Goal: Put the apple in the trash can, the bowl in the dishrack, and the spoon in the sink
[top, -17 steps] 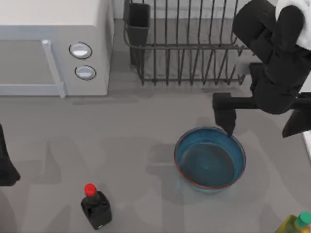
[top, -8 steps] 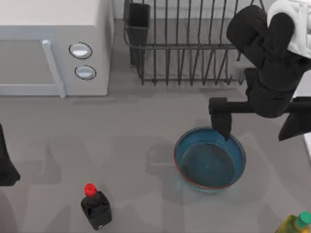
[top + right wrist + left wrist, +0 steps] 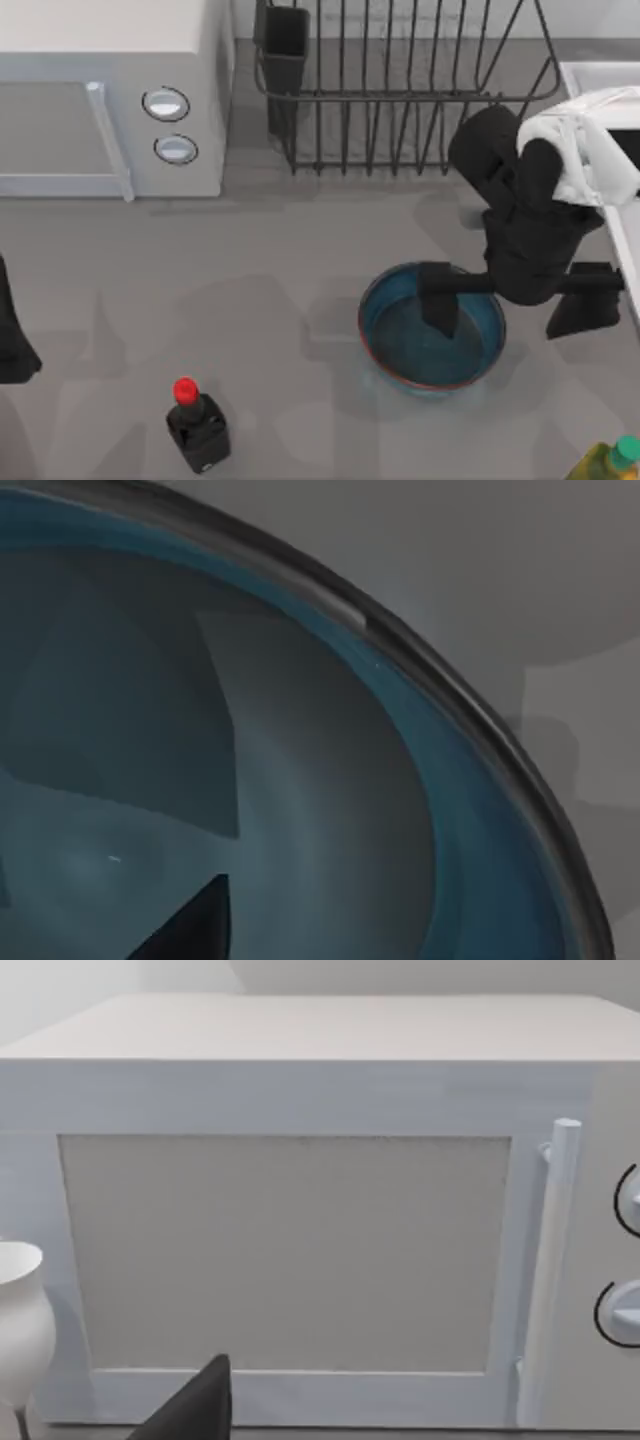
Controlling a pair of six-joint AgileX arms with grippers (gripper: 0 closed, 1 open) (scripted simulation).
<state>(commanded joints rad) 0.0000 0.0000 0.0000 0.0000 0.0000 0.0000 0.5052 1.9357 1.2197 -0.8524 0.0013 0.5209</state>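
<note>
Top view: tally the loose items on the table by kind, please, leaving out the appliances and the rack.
Bowls: 1, the blue bowl, with the right end effector straddling its rim.
Bottles: 2, the dark bottle and the yellow-green bottle.
Total: 3.

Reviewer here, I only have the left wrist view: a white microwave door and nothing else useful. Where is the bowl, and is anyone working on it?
Observer: In the top view the bowl sits on the table, in front of the dishrack, toward the right side.
Operator: Which arm is at it?
Observer: The right gripper straddles the bowl's right rim, one finger over the inside and the other outside.
Operator: Anything in the bowl?
Observer: The right wrist view shows a bare blue interior.
Operator: And the left arm?
Observer: It is parked at the table's left edge.
</note>
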